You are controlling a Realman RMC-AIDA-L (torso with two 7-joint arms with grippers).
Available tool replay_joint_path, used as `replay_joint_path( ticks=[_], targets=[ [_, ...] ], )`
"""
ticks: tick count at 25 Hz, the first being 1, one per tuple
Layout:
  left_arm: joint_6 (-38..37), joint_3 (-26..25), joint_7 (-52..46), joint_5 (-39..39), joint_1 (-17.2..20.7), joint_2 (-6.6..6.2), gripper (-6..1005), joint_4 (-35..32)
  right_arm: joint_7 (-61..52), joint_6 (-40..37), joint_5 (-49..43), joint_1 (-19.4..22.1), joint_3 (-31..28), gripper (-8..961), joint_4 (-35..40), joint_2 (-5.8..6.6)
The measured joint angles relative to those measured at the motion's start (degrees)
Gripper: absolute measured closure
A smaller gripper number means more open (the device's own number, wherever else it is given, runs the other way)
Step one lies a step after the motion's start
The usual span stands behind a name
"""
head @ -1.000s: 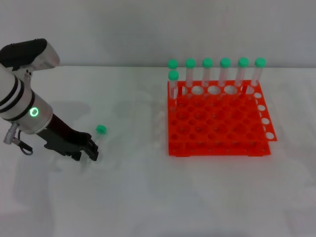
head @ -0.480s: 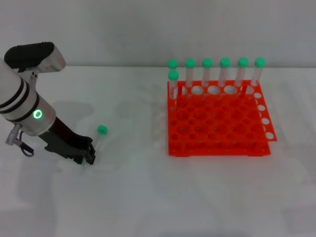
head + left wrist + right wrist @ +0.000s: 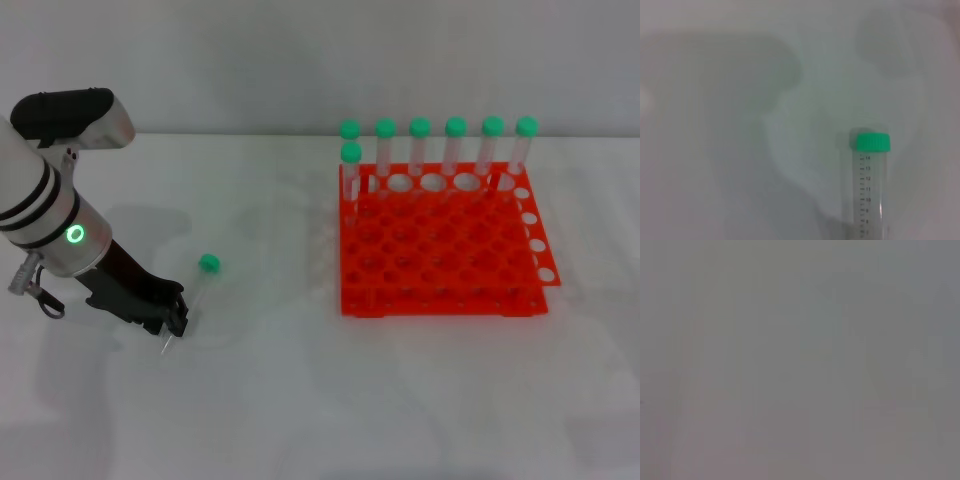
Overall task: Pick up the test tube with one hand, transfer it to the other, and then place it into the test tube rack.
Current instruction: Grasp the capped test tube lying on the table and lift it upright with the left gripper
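step in hand: pickup. left gripper point(image 3: 176, 320) at lower left of head view, closed narrow on lower end of test tube point(image 3: 196, 291), green cap up-right. next: lift clear, carry toward orange-red test tube rack point(image 3: 440, 250) at right for handover. right gripper unseen.
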State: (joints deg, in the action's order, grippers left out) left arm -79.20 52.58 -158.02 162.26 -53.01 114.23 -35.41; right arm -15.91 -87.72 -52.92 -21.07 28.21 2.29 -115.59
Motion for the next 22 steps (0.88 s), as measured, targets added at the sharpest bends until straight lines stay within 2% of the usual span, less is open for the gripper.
replay_joint_path(
  ticks=[10,14,19,22],
  targets=[
    [0.72,0.96,0.11,-0.04,0.2,-0.04,741,0.01,0.0,0.11,0.01,-0.5,0.0,113,0.0,0.02],
    [1.28,2.81,-0.28,-0.28,0.13,0.09,752,-0.03,0.0,0.11,0.01,-0.59,0.0,113,0.0,0.02],
    [1.53,3.49,-0.45,-0.28,-0.01,0.13,819,0.06,0.0,0.1,0.01,-0.6,0.0,114,0.0,0.02],
    [1.55,3.54,-0.44,-0.22,-0.06,0.15,819,0.04,0.0,0.1,0.01,-0.59,0.0,114,0.0,0.02]
  ],
)
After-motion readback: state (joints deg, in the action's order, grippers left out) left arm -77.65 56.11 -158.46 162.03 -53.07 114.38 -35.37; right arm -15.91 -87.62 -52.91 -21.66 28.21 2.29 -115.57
